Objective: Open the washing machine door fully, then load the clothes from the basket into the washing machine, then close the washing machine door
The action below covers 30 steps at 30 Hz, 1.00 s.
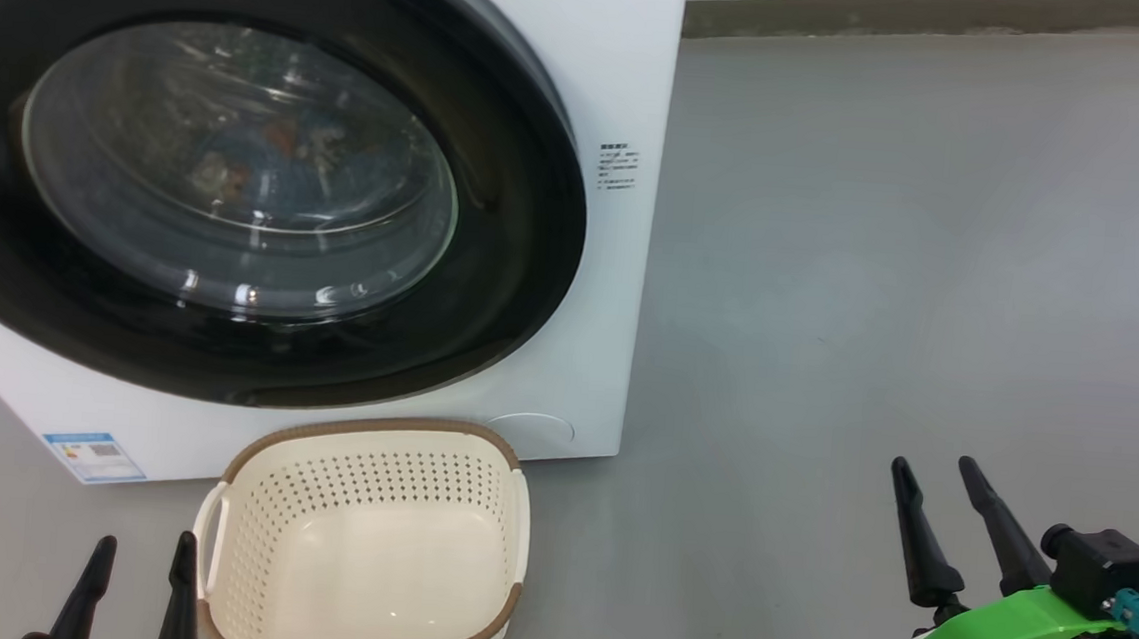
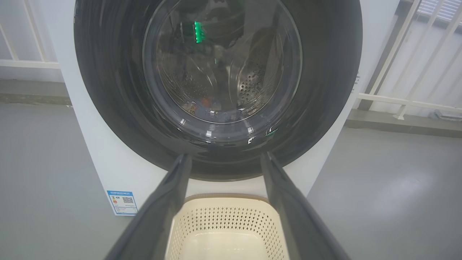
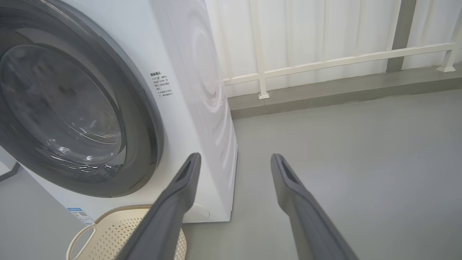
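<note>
Left gripper [image 1: 145, 538] and right gripper [image 1: 933, 462] are being held spread, empty; the washing machine door [image 1: 239, 171] (latch unseen) is perhaps being left unlatched, free to swing

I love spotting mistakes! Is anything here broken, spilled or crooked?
Nothing stands out. The round black-rimmed glass washing machine door sits shut and the cream perforated plastic basket stands upright and empty on the grey floor.

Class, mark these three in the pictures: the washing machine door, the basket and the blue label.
washing machine door [image 1: 239, 171], head view, centre of its glass window.
basket [image 1: 367, 486], head view, perforated far wall.
blue label [image 2: 123, 202], left wrist view, middle of the label.
</note>
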Tool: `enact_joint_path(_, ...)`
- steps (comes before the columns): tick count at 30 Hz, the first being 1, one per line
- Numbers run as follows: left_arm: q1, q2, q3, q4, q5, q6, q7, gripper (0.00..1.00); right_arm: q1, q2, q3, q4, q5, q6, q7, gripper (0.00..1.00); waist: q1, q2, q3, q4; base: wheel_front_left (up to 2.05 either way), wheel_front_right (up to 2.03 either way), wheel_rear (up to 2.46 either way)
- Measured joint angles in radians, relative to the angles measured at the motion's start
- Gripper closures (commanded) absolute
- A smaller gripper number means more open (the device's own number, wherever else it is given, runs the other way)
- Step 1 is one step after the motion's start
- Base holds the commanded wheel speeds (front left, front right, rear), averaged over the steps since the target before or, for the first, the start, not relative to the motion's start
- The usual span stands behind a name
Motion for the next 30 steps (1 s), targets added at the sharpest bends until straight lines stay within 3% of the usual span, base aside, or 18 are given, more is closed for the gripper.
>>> enact_joint_path(30,0.000,-0.002,0.030,-0.002,0.004,0.000,0.000,0.00,0.019,0.004,-0.049,-0.019,-0.009,0.000,0.000,0.00,0.0000,0.0000,0.002,-0.028,0.00,0.00,0.00)
